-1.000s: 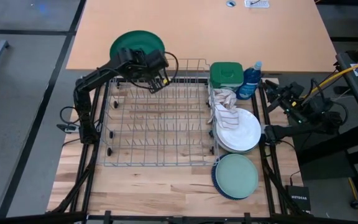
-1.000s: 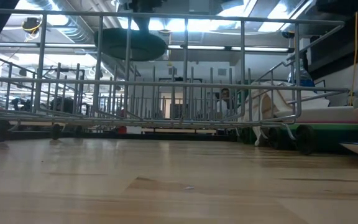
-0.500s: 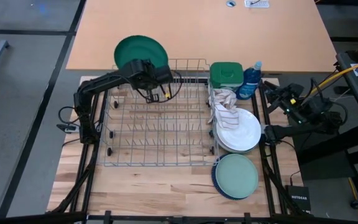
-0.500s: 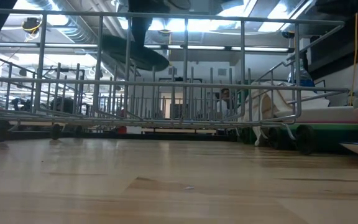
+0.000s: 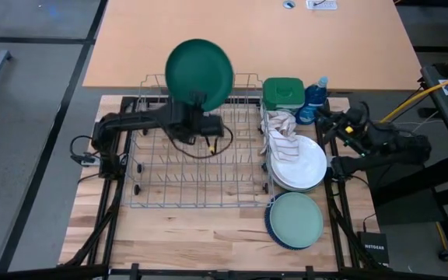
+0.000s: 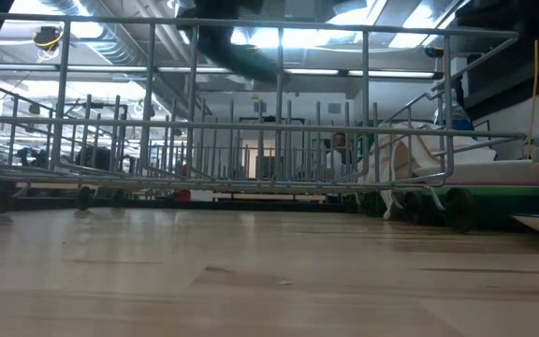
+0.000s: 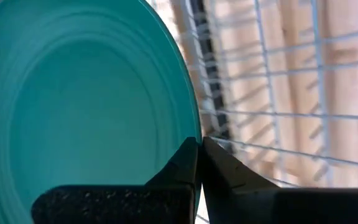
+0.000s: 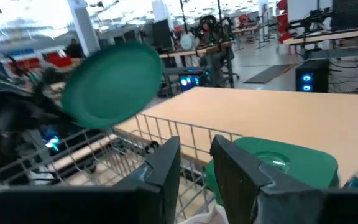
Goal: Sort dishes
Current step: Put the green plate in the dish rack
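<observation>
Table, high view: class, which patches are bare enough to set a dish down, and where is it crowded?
Free: the wood in front of the rack, left of the light green plate. Crowded: right of the rack, where cloth, white plates, tub and bottle cluster.

the dark green plate (image 5: 199, 71) looks smooth, slightly glossy plastic. the rack (image 5: 197, 167) is thin shiny metal wire. the table (image 5: 185, 229) is pale matt wood. the cloth (image 5: 282, 134) is soft, crumpled fabric. the white plates (image 5: 302, 163) have a smooth sheen.
</observation>
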### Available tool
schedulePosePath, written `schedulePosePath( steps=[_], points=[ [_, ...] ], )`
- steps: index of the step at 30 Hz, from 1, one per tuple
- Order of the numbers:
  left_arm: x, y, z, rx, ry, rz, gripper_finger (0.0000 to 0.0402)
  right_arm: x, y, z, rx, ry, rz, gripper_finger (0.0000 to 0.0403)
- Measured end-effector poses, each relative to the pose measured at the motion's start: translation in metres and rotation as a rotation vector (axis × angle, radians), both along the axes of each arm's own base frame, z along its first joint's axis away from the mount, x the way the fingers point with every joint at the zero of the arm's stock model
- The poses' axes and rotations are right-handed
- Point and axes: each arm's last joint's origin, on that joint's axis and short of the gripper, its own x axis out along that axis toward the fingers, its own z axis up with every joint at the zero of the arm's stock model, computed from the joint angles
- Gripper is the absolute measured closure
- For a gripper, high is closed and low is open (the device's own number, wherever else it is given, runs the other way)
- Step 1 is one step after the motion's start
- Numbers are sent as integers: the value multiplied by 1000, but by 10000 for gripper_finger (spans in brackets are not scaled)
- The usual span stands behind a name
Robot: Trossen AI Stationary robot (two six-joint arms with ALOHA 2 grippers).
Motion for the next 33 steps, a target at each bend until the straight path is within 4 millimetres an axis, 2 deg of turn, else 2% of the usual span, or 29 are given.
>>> schedulePosePath(
  steps=[7,12,18,24,29,33],
  points=[
    [22,-49,3,202,-41,-188,401,24,2,5,5,-10,-128,304],
    [35,-72,-6,263,-35,-303,401,40,5,15,10,-97,-141,304],
    [42,-87,-26,343,53,-385,401,55,7,24,-23,-135,-160,304],
    [43,-95,-39,417,131,-394,401,60,8,30,-22,-202,-168,304],
    [44,-100,-50,422,135,-405,401,61,11,33,-50,-239,-19,304],
    [43,-102,-51,415,115,-400,401,61,13,35,-11,-307,106,304]
  ],
)
